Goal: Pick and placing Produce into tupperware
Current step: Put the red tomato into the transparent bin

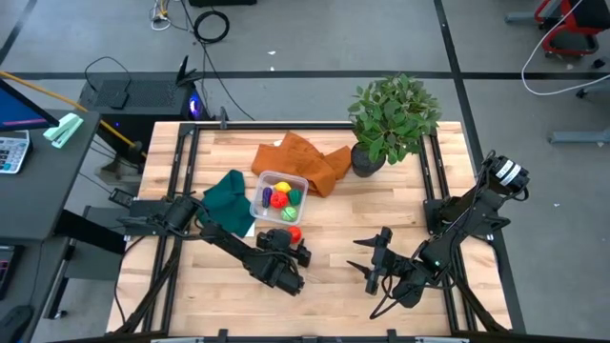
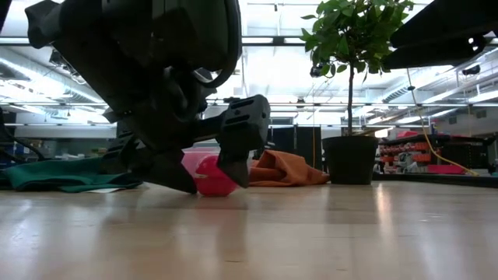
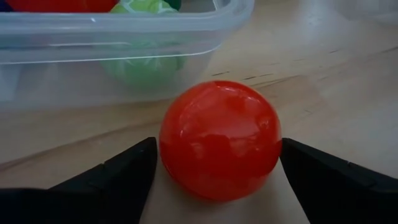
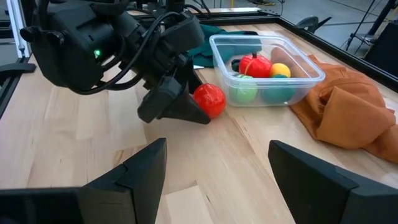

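The clear tupperware (image 1: pixel 277 195) stands mid-table with several toy produce pieces in it: red (image 4: pixel 256 64), yellow (image 4: pixel 280 70), green (image 4: pixel 245 88) and purple (image 1: pixel 268 199). One round red toy fruit (image 1: pixel 294 233) sits on the wood just on the near side of the box. My left gripper (image 1: pixel 289 243) points toward the far edge and is shut on this fruit. My right gripper (image 1: pixel 370 257) hovers open over the table's near right part, facing left, with nothing between its fingers. My left gripper pinches the red toy fruit (image 3: pixel 217 140) between its two fingers (image 3: pixel 134 168), one on each side at its widest part. The fingers come in low and nearly level from the table's near side. The fruit's underside rests on the table (image 2: pixel 214 187).
An orange cloth (image 1: pixel 303 160) lies behind and to the right of the box, and a dark green cloth (image 1: pixel 227 198) lies to its left. A potted plant (image 1: pixel 391 119) stands at the far right. Bare wood (image 1: pixel 334 295) stretches along the near side between the arms.
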{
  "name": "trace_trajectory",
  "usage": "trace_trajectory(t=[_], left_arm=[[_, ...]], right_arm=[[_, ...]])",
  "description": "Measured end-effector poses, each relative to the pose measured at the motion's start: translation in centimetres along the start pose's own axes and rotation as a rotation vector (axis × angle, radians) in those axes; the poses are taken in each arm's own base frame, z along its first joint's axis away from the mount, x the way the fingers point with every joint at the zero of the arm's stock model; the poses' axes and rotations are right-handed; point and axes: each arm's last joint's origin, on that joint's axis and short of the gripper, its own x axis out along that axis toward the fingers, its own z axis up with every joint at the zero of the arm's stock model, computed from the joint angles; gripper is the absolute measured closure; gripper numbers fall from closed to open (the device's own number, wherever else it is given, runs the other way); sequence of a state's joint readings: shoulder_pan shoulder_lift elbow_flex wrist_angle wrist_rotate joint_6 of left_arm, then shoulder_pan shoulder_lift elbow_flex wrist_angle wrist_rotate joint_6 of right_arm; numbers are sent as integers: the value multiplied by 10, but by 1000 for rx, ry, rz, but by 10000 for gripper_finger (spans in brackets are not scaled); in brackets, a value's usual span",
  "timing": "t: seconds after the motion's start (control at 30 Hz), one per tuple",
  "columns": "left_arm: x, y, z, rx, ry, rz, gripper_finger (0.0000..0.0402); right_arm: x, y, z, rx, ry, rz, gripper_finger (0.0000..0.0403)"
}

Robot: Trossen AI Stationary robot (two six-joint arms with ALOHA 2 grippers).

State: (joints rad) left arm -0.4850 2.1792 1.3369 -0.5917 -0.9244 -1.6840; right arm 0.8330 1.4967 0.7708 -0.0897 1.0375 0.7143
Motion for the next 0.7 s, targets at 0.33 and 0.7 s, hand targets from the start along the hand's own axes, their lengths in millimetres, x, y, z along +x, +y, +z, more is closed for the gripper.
trace_trajectory(t=[0.33,0.7], left_arm=[[1,1,0,4,-8,4,131],[-8,-3,-7,-24,-8,-46,116]], right_arm=[[0,0,0,1,0,0,160],[0,0,0,1,-1,0,160]])
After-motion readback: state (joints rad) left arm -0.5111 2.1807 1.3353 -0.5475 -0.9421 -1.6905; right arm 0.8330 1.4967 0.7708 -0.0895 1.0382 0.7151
